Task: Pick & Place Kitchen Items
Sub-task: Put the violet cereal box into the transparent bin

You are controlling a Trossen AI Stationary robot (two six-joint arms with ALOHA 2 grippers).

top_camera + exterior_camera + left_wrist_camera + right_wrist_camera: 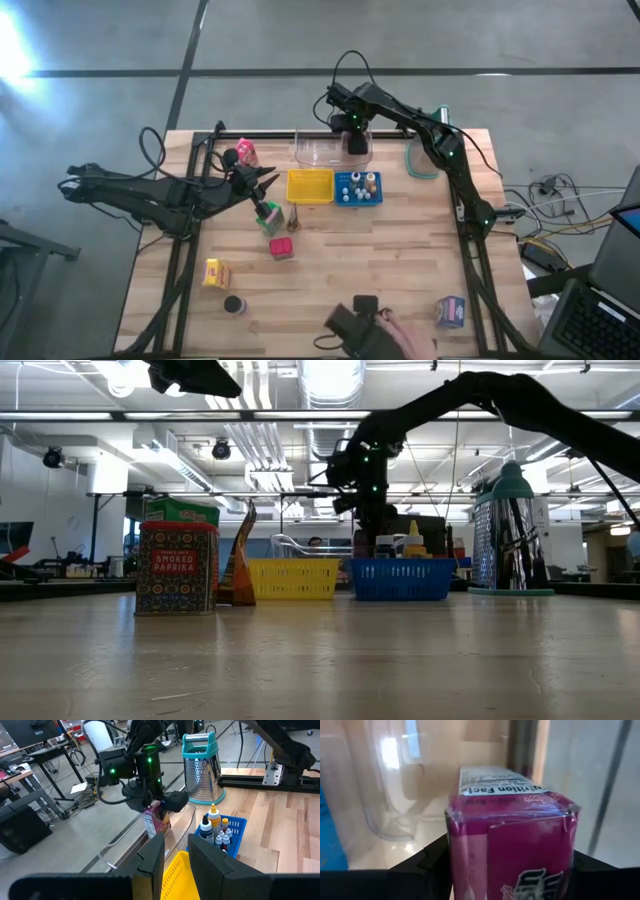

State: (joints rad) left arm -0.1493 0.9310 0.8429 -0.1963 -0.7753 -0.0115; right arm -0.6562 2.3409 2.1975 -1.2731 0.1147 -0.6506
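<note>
Near the lower edge of the high view a purple carton (pixel 451 311) lies on the counter (pixel 400 260), with a red carton (pixel 282 248) mid-frame; left of centre my left gripper (pixel 262 180) hangs over the counter, fingers nearly closed and, as far as I can tell, empty. Toward the top centre, my right gripper (pixel 356 142) sits over the clear tray (pixel 318 152) beyond the yellow basket (pixel 310 186) and blue basket (pixel 358 188), with a magenta carton (pixel 512 837) between its fingers. Whether they grip it I cannot tell. The carton stands upright, long axis vertical, label end up. I judge that a good release means opening fully, then lifting straight up so neither finger tips it.
</note>
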